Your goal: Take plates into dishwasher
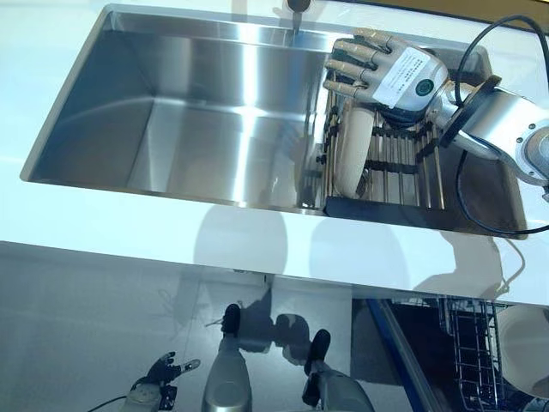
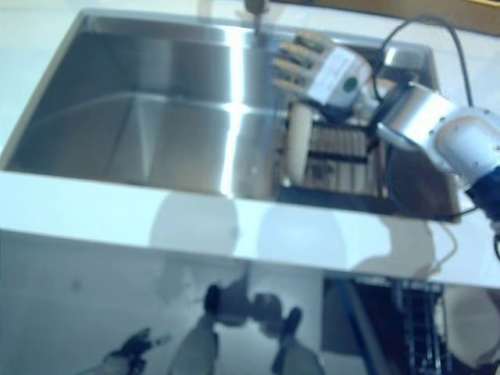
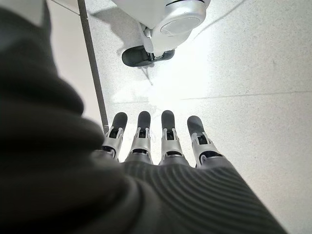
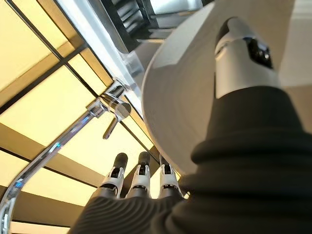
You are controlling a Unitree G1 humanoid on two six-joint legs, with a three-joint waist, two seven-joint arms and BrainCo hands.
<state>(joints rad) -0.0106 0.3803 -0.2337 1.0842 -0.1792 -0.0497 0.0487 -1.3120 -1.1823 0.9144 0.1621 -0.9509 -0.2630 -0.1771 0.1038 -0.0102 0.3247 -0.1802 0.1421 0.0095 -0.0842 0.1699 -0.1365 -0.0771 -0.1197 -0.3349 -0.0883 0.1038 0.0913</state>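
Observation:
A white plate stands on edge in the dish rack at the right end of the steel sink. My right hand hovers over the plate's top edge. Its fingers reach straight past the rim. In the right wrist view the thumb lies flat on the plate's face and the fingers stay straight beyond its edge. The hand is open. My left hand hangs low by the floor, with its fingers straight and nothing in them.
The faucet rises at the sink's back edge, close to my right hand. A white counter runs along the sink's front. Below at the right, the dishwasher's wire rack is pulled out, with a white plate in it.

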